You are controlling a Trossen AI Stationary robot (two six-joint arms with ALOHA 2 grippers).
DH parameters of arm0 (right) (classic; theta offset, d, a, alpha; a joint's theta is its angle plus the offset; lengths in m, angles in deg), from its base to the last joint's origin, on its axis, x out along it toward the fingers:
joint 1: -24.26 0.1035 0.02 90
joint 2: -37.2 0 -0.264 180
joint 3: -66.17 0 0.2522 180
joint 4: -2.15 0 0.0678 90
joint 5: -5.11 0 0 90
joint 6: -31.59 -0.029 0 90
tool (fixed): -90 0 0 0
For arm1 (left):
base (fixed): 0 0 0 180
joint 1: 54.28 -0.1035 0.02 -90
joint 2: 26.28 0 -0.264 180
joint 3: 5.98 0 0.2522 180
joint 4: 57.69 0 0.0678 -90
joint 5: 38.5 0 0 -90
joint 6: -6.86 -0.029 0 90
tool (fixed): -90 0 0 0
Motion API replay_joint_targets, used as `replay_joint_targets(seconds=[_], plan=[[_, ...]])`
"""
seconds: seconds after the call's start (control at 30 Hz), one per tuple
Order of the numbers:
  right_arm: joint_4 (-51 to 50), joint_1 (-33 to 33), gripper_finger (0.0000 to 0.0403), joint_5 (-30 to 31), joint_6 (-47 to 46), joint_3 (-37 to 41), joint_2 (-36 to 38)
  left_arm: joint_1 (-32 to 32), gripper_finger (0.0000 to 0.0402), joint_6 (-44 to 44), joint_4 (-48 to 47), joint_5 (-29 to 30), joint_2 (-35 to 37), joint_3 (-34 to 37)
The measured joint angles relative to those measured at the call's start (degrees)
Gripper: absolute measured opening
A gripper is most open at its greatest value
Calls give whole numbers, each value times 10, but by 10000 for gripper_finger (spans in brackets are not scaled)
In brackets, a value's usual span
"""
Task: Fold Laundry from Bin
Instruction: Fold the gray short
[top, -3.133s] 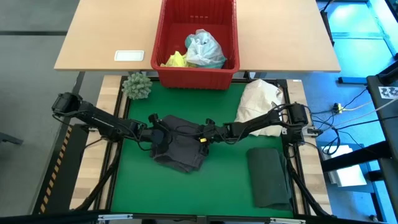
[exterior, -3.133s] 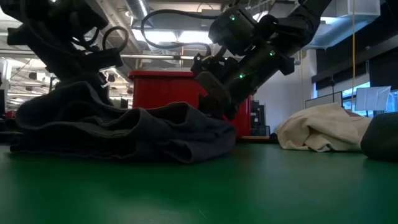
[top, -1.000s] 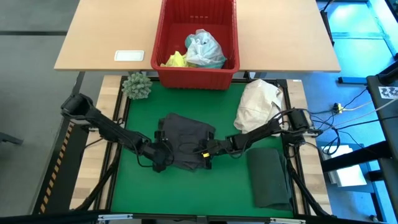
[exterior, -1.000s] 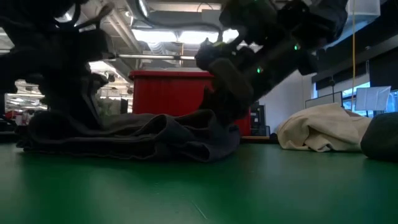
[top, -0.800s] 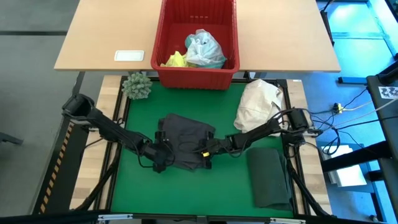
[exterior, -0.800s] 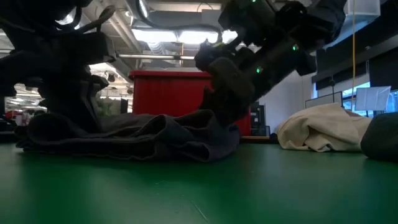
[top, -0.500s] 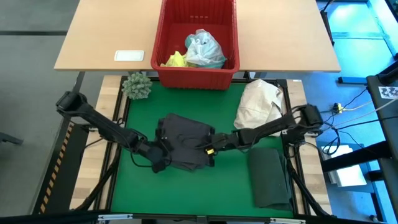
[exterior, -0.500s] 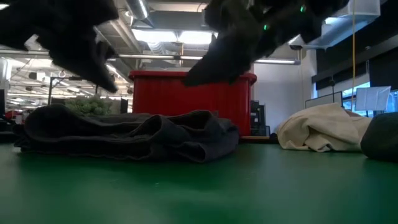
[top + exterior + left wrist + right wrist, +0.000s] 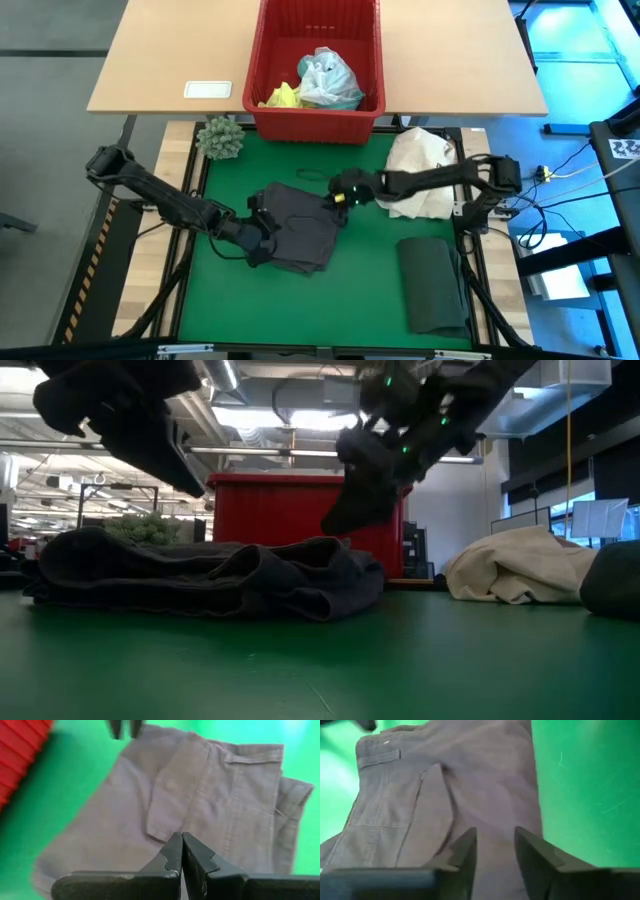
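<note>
The laundry is spread over two places. A soft grey garment [image 9: 298,236] of woven cloth, with stitched seams, a belt loop and a flat pocket panel, lies folded into a roughly square bundle on the green felt-like table mat [image 9: 340,310], near its middle. A dark green-black garment [image 9: 432,283], folded into a neat flat rectangle, is seen at the mat's right side, well apart from the grey one. A light turquoise-blue cloth [image 9: 326,80] and a bright yellow cloth [image 9: 283,96] are bunched together inside the bright red rectangular plastic bin [image 9: 318,119] with slotted sides, which is set on the pale wooden tabletop [image 9: 170,60] beyond the mat.

The left gripper [image 9: 262,228] is held over the left edge of the grey garment, its two dark fingers [image 9: 172,855] pressed fully together with nothing between them. The right gripper [image 9: 341,193] is positioned above the garment's far right corner; its fingers [image 9: 465,851] are parted by a narrow gap and no cloth is clamped.

A lumpy cream-white cloth bundle [image 9: 420,170] is piled at the mat's right rear, under the right arm. A small green spiky ball [image 9: 220,137] is placed at the left rear corner, and a flat white rectangular card [image 9: 208,89] rests on the wooden tabletop.
</note>
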Motion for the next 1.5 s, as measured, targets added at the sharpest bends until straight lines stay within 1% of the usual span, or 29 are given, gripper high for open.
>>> replay_joint_targets(seconds=[0.1,0.17,0.33,0.4,0.5,0.63,0.77,0.9,1.0,1.07,1.13,1.23,1.3,1.4,1.5], plan=[[-5,-35,177,-70,-4,0,-13,0,0,16,0,-20,-13,0],[-10,-51,200,-94,-6,0,-21,4,0,26,0,-26,-27,0],[-30,-76,245,-103,-10,0,-40,6,0,41,2,-59,-64,0],[-29,-84,258,-112,-15,0,-50,6,0,48,2,-74,-75,0],[-20,-88,270,-154,-25,0,-70,6,0,57,2,-87,-89,0],[-4,-85,270,-195,-31,0,-97,2,0,60,5,-109,-99,0],[28,-86,251,-244,-29,-1,-115,-8,0,61,6,-108,-112,0],[77,-85,214,-287,-29,0,-116,-22,0,58,5,-111,-131,0],[106,-84,172,-330,-31,0,-116,-31,0,50,5,-102,-137,0],[121,-79,138,-344,-32,0,-115,-39,0,45,5,-83,-138,0],[131,-73,101,-359,-32,0,-114,-50,0,44,9,-76,-138,0],[152,-65,50,-368,-37,0,-114,-63,0,39,10,-75,-138,0],[161,-58,29,-368,-44,0,-111,-70,0,33,11,-77,-138,0],[174,-44,25,-367,-45,0,-102,-75,0,13,8,-93,-138,0],[166,-30,33,-354,-47,0,-97,-72,0,4,-26,-106,-135,0]])
